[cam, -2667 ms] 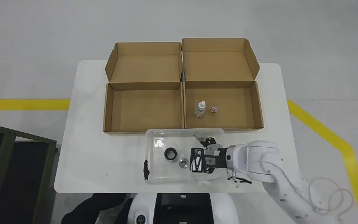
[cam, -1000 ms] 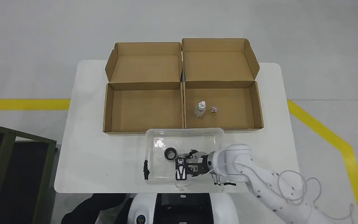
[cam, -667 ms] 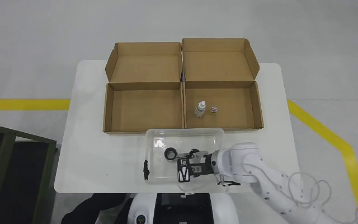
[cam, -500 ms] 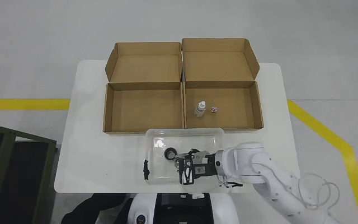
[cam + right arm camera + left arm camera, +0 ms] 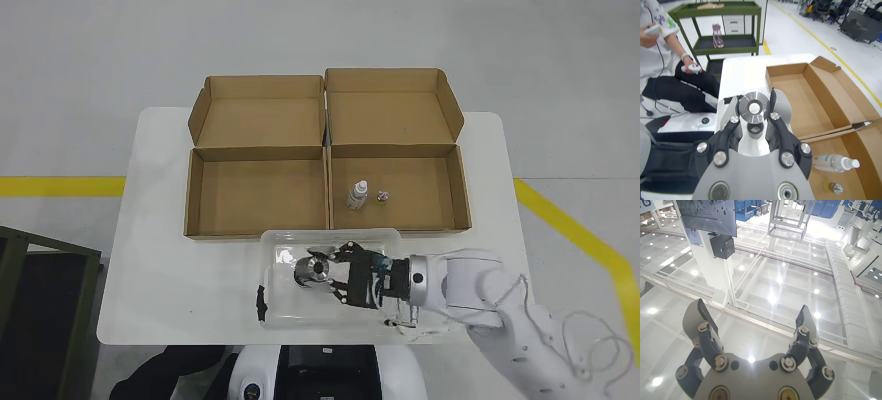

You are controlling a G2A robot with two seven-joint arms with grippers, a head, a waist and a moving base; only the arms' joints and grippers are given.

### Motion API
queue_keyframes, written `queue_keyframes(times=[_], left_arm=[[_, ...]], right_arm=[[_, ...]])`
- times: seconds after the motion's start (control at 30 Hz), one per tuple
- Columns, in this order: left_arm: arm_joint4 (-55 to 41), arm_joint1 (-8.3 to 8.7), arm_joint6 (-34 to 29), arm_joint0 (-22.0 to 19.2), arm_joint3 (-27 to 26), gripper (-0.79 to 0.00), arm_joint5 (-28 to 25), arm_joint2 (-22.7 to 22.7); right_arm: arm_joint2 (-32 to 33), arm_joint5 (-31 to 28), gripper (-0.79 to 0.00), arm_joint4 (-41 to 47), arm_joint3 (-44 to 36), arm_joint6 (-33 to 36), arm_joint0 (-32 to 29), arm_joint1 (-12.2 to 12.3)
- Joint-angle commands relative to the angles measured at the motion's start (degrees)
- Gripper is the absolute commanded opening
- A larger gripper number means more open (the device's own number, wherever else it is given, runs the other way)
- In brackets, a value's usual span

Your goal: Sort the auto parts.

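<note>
Right arm lies stretched across the clear tray point(image 5: 283, 300), in from 3 o'clock toward 9. The right gripper point(image 5: 755, 101) pinches a steel disc point(image 5: 745, 108) by its rim, with a black bushing point(image 5: 755, 129) close by. Two cardboard boxes point(image 5: 255, 195) sit at the tray's 12 o'clock. Left gripper point(image 5: 752, 311) points at the ceiling, jaws spread wide.

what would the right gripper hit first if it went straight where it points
Can't say for sure: the end wall of the clear tray lies that way, past the metal disc the right gripper holds; height unclear, it might pass over.
</note>
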Motion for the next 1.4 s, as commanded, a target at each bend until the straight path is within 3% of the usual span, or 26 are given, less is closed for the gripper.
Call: queue_keyframes(times=[0.0,0.97,1.2,1.37], left_arm=[[0.0,0.00,0.0,0.0,0.0,0.000,0.0,0.0],[0.0,0.00,0.0,0.0,0.0,0.000,0.0,0.0],[0.0,0.00,0.0,0.0,0.0,0.000,0.0,0.0],[0.0,0.00,0.0,0.0,0.0,0.000,0.0,0.0]], right_arm=[[1.2,0.5,-0.785,1.2,-0.6,-1.9,0.1,0.0],[13.0,8.8,-0.785,10.0,-5.5,-15.1,4.8,-1.1],[13.1,8.9,-0.785,9.3,-4.2,-15.3,6.5,-1.4],[9.5,9.0,-0.785,9.0,-1.0,-13.2,9.1,-2.0]])
